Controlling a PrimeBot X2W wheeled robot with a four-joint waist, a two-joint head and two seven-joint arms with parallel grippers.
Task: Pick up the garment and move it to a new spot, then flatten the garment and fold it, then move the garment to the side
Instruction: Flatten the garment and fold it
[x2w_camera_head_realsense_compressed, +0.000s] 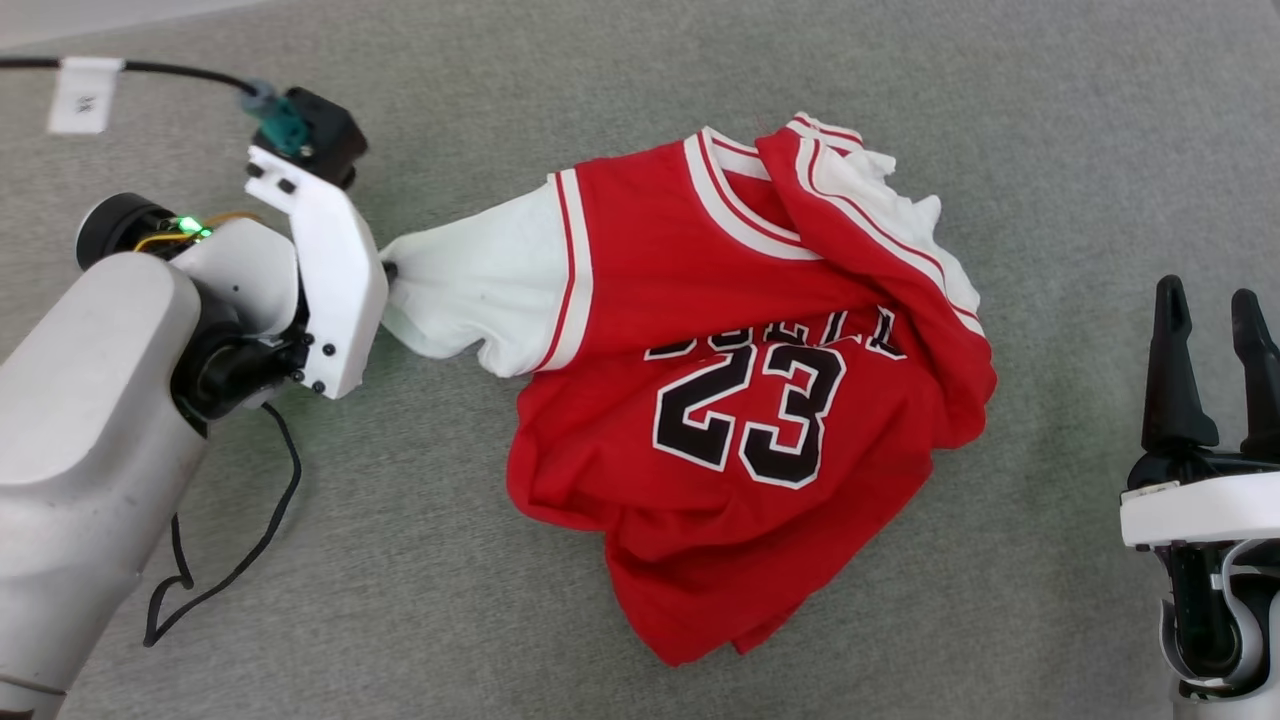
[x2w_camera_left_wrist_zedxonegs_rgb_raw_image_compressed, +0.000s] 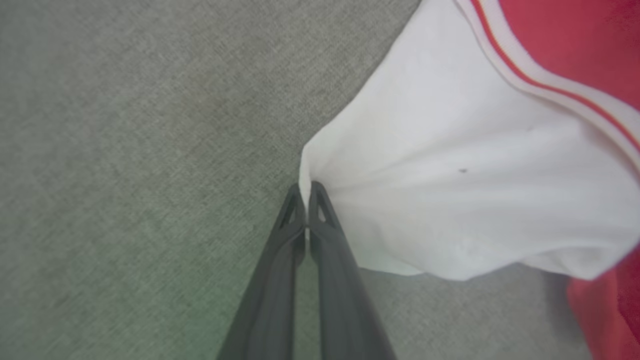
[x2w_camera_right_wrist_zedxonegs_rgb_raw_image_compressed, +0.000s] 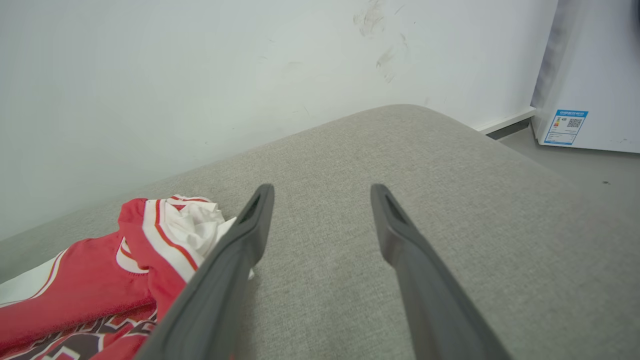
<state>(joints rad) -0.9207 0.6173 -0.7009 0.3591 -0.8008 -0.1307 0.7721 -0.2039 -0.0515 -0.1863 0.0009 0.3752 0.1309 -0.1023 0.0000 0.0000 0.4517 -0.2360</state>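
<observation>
One grey woven cushion (x2w_camera_head_realsense_compressed: 1060, 140) fills the scene, backed by a scuffed white wall (x2w_camera_right_wrist_zedxonegs_rgb_raw_image_compressed: 200, 75), with a white cabinet (x2w_camera_right_wrist_zedxonegs_rgb_raw_image_compressed: 595, 65) on the floor (x2w_camera_right_wrist_zedxonegs_rgb_raw_image_compressed: 575, 165) past its rounded corner. The shirt (x2w_camera_head_realsense_compressed: 640, 260) lies crumpled mid-cushion. The left gripper (x2w_camera_left_wrist_zedxonegs_rgb_raw_image_compressed: 306, 192) is pinched tight on its white sleeve, and the right gripper (x2w_camera_head_realsense_compressed: 1205, 300) hangs spread and empty well to the shirt's right. A fold hides most of the lettering above the 23, and the other sleeve is bunched beside the collar.

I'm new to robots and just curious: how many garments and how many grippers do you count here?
Garments: 1, the jersey
Grippers: 2, the left gripper and the right gripper
Total: 3
</observation>
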